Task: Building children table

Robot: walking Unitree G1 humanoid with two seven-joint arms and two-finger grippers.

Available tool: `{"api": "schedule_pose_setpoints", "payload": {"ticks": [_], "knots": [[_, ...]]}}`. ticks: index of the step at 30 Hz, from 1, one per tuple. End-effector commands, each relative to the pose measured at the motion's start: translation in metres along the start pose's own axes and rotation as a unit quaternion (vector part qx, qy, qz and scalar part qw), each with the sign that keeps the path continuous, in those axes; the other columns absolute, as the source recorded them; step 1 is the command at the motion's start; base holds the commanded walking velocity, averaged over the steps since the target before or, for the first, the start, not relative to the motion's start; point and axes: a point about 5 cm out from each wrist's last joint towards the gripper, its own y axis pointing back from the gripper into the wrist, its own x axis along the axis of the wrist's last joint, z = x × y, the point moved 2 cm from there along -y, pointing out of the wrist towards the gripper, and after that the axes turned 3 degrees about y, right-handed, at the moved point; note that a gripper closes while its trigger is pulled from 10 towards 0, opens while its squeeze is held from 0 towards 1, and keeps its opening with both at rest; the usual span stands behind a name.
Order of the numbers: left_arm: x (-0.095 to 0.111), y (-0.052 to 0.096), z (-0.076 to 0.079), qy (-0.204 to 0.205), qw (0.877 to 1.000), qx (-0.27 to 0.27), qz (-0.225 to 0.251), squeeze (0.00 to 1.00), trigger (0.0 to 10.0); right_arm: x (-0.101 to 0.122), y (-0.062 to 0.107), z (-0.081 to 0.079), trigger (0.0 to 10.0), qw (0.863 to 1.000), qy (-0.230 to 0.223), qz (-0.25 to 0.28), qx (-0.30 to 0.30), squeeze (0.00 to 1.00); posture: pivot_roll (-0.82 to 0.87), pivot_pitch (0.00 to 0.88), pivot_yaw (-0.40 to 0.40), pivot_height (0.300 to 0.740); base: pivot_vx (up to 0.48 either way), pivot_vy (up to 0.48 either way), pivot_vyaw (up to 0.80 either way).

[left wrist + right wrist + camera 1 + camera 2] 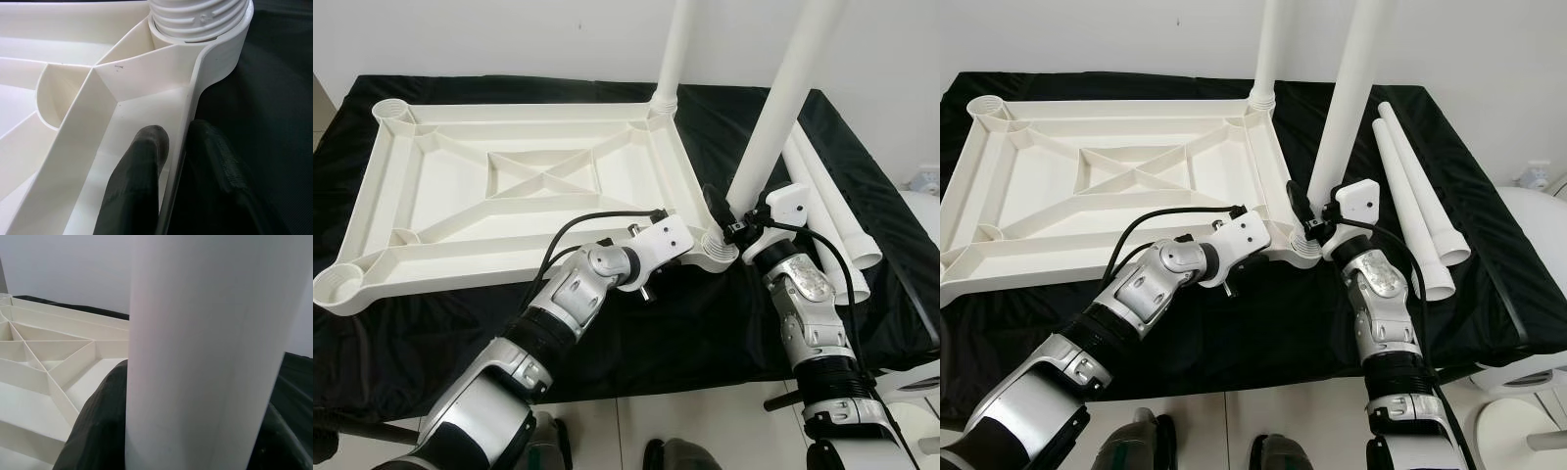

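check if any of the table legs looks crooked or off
The near-corner leg, held by the right gripper, leans to the right rather than standing straight like the far-corner leg. It seems not fully seated in the tabletop. The left gripper pinches the tabletop's rim.

black cloth (pixel 862 196) covers the work surface, white wall (pixel 509 39) behind, pale floor (pixel 705 421) in front. white rounded object (pixel 1528 225) at right, possibly a chair.
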Motion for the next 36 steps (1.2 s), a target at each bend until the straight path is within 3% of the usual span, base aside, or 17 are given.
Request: {"api": "schedule_pose_setpoints", "payload": {"ticks": [1, 16, 25, 36], "knots": [[0.017, 0.005, -0.005, -0.033, 0.999, 0.014, 0.028, 0.00, 10.0, -0.052, 0.034, 0.021, 10.0, 0.990, -0.014, -0.122, -0.063, 0.00, 0.00, 0.082, -0.014, 0.740, 0.000, 0.000, 0.00], [0.018, 0.006, -0.004, -0.036, 0.999, 0.013, 0.029, 0.00, 10.0, -0.056, 0.037, 0.003, 10.0, 0.993, -0.024, -0.107, -0.045, 0.00, 0.01, 0.072, -0.011, 0.740, 0.000, 0.000, 0.00], [0.018, 0.006, -0.003, -0.039, 0.999, 0.009, 0.030, 0.00, 10.0, -0.065, 0.038, 0.010, 10.0, 0.986, -0.064, -0.134, -0.079, 0.00, 0.01, 0.066, -0.011, 0.740, 0.000, 0.000, 0.00], [0.019, 0.006, -0.002, -0.039, 0.999, 0.010, 0.031, 0.00, 10.0, -0.066, 0.036, 0.017, 10.0, 0.983, -0.061, -0.143, -0.098, 0.00, 0.01, 0.072, -0.015, 0.740, 0.000, 0.000, 0.00]]}}
